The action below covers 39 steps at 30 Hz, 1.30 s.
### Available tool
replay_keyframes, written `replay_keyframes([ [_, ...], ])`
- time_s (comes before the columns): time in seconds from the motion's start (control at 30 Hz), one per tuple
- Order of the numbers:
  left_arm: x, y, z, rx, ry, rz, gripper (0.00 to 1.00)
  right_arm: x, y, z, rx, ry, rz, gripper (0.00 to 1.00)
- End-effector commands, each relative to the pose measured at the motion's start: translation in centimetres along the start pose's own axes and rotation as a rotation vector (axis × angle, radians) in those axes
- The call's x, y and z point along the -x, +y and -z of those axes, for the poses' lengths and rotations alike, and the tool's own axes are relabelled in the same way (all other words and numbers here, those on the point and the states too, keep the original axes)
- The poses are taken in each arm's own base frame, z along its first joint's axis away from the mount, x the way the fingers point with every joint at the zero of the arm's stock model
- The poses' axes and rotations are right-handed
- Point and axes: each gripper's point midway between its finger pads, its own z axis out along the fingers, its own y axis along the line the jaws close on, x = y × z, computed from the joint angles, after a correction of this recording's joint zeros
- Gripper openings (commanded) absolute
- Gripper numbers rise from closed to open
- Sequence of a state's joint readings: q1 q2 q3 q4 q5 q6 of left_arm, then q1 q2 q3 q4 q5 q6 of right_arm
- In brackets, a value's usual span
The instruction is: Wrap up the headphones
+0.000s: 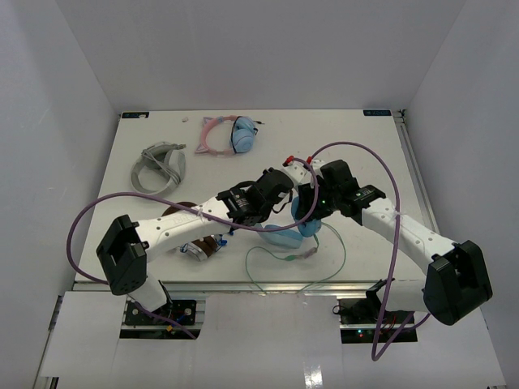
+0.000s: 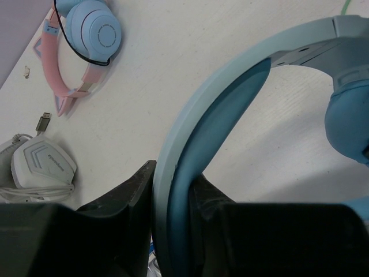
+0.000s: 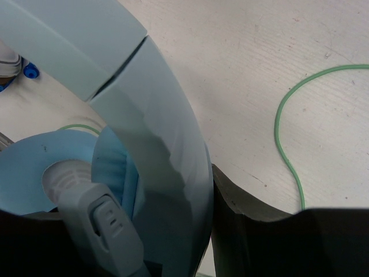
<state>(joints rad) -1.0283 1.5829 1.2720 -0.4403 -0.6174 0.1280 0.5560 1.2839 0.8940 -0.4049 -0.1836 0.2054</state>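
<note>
From above: looking down on a white table (image 1: 365, 146), with pink cat-ear headphones (image 1: 227, 134) lying at the far edge and grey headphones (image 1: 160, 166) lying left of them, both well apart from the work. Meeting over the middle with the left arm (image 1: 182, 223) and right arm (image 1: 397, 227), trailing purple cables (image 1: 395, 194) and covering much of the light blue headphones (image 1: 285, 237) near the front edge. Half hiding a brown-and-silver object (image 1: 200, 247) under the left arm. Leaving the pale green cable (image 1: 345, 251) looping loose on the table in front of the earcups. From the left wrist: clamping the left gripper (image 2: 173, 190) narrowly on the headband (image 2: 230, 98), both black fingers (image 2: 130, 193) pressing against its sides, the band arching up and right to a blue earcup (image 2: 349, 115). Looking past it to the pink cat-ear pair at top left and the grey pair beside a USB plug (image 2: 42, 122) at left. From the right wrist: holding the right gripper (image 3: 190, 231) about half open around the other end of the headband, one finger (image 3: 248, 213) touching its outer face, the other mostly hidden behind the earcup. Showing the green cable curving over bare table to the right, apart from the fingers.
</note>
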Motion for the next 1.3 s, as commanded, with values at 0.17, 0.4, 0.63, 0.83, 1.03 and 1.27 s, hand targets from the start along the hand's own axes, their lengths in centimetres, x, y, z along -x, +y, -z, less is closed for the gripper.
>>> replay_keyframes([
  [0.17,2.4,-1.2,1.3,-0.092,-0.083,0.113,0.00,5.3,3.1,1.8,0.115,-0.185,0.059,0.16],
  [0.4,1.9,0.2,2.0,-0.017,-0.115,0.257,0.00,6.4,2.3,3.0,0.058,-0.257,0.076,0.65],
  [0.63,0.8,3.0,3.6,0.089,-0.134,0.359,0.00,9.4,1.3,6.1,-0.041,-0.441,0.086,0.81],
  [0.83,0.1,4.8,4.5,0.088,-0.147,0.465,0.00,11.7,3.4,9.7,0.042,-0.643,0.142,0.98],
  [1.03,0.7,9.3,5.4,0.122,-0.231,0.685,0.00,12.3,4.2,11.2,0.075,-0.733,0.206,1.00],
  [1.27,4.7,15.1,9.6,0.144,-0.351,0.808,0.00,10.7,7.1,12.4,0.237,-0.795,0.339,1.00],
])
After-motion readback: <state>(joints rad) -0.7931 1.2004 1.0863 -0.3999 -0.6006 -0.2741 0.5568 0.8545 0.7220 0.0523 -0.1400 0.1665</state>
